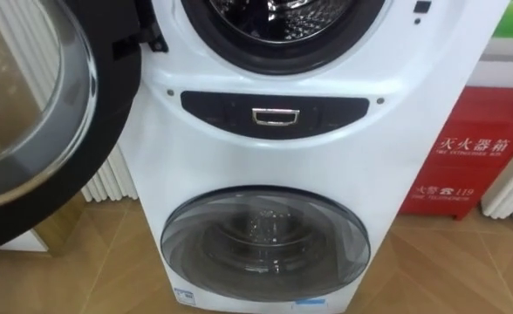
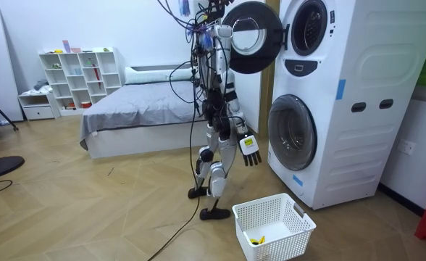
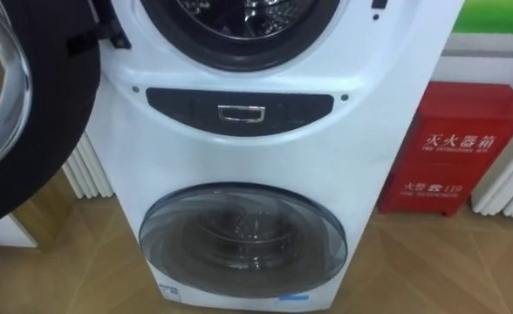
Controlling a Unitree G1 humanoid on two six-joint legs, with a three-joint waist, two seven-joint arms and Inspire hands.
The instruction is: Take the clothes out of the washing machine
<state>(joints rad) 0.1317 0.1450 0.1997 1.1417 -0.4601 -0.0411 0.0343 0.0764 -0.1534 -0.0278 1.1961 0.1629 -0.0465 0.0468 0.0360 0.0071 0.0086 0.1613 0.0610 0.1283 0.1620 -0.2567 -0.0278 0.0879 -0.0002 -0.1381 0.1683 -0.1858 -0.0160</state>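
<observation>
I stand close in front of a white stacked washing machine (image 1: 326, 148). Its upper drum (image 1: 283, 17) is open, and bare metal shows inside. The upper round door (image 1: 30, 113) is swung out to my left. Below the dark control panel (image 1: 274, 113), the lower glass door (image 1: 265, 231) is shut. In the room view my right hand (image 2: 249, 150) hangs low beside my thigh, its fingers relaxed and holding nothing, well below the open drum (image 2: 308, 27).
A white laundry basket (image 2: 274, 225) stands on the floor by my feet with a small yellow thing (image 2: 256, 239) in it. A red cabinet (image 1: 475, 153) sits to the machine's right. White radiators (image 1: 112, 179) flank the machine. A bed (image 2: 140, 109) lies behind me.
</observation>
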